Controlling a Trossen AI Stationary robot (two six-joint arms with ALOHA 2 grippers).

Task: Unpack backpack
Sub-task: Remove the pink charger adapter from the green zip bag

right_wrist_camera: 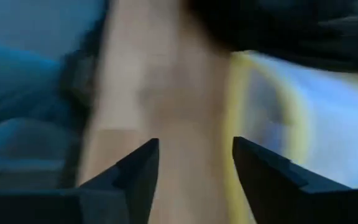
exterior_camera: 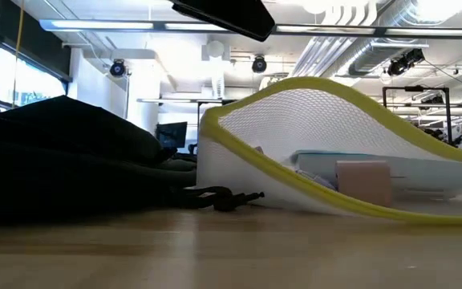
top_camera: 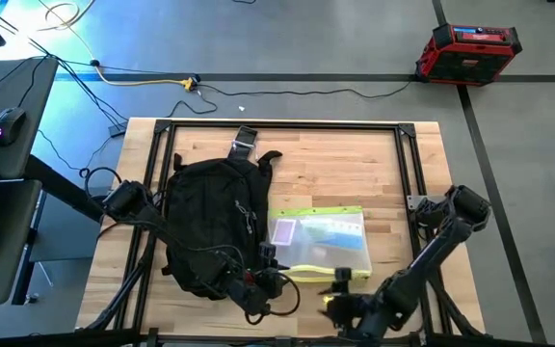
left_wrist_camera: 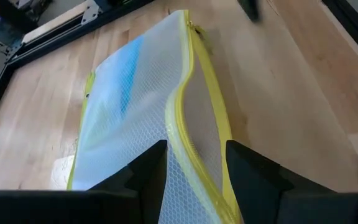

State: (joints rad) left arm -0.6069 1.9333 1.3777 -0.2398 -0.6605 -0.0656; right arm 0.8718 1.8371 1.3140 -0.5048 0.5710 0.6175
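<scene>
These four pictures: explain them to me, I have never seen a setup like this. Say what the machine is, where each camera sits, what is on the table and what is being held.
It is a robot with two dark arms at a wooden table, each ending in a two-finger claw.

One picture looks straight down. One looks level across the tabletop. The other two come from cameras on each wrist, past that arm's own fingers.

On the table lie a black backpack and, beside it, a see-through mesh pouch with yellow trim.

The left claw is at the pouch's near edge, its fingers on either side of the yellow trim, not closed. The right claw is open over bare wood near the pouch, holding nothing.
</scene>
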